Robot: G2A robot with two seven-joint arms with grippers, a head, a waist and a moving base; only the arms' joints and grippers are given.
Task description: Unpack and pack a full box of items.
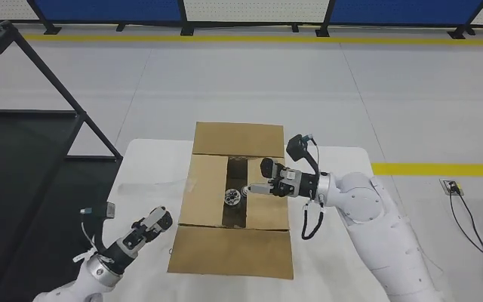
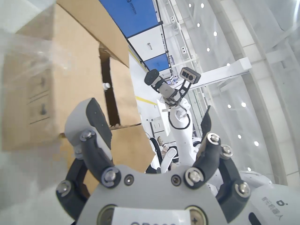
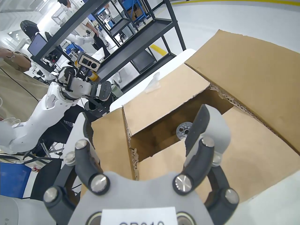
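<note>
Cardboard box (image 1: 238,140), brown, flaps open, on white worktop (image 1: 143,162); black handling symbols (image 2: 39,99) on side. Right gripper (image 1: 258,180) spread wide over opening, above round grey metal part (image 1: 232,197). Left gripper (image 1: 160,219) spread wide beside box.

White table (image 1: 143,174) w/ open cardboard box (image 1: 234,253) at ctr

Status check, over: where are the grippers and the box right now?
Left gripper open, beside the box. Right gripper open, above the box at the gap's edge. Metal part inside, untouched. Side flaps half cover the gap.
</note>
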